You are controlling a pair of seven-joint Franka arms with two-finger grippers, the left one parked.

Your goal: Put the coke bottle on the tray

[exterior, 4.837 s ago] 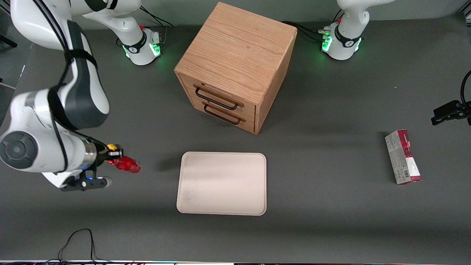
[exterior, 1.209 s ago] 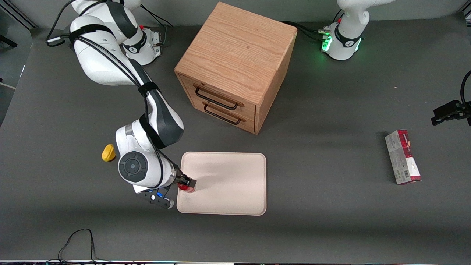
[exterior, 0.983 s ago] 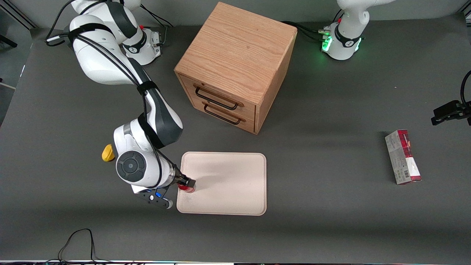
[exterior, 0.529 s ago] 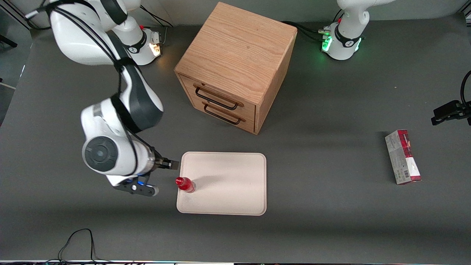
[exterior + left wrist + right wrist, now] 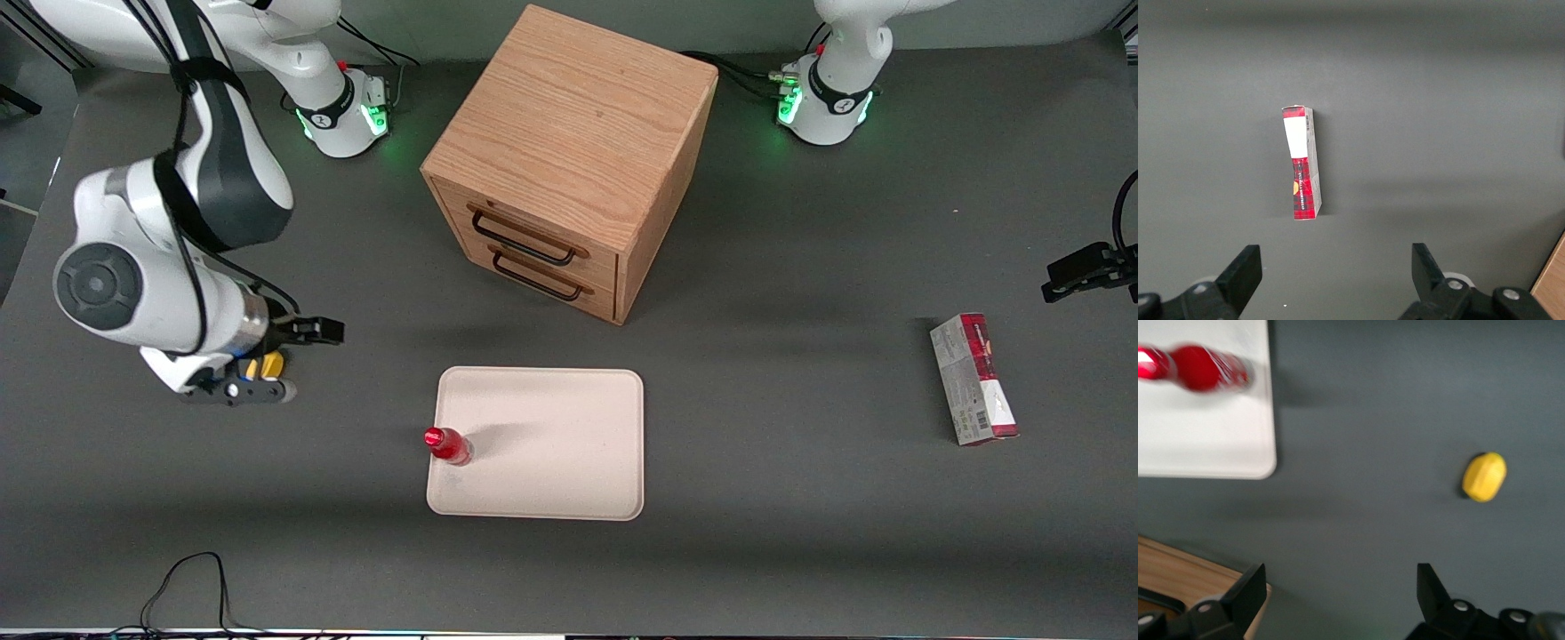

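Reading everything off the tray (image 5: 569,418): it lies flat in front of the cabinet (image 5: 569,160). My gripper (image 5: 311,331) hangs well clear of the tray, toward the working arm's end, fingers spread, holding nothing. The coke bottle (image 5: 447,445) stands on the tray just inside its rim. Placement looks done; nothing left that I can see.
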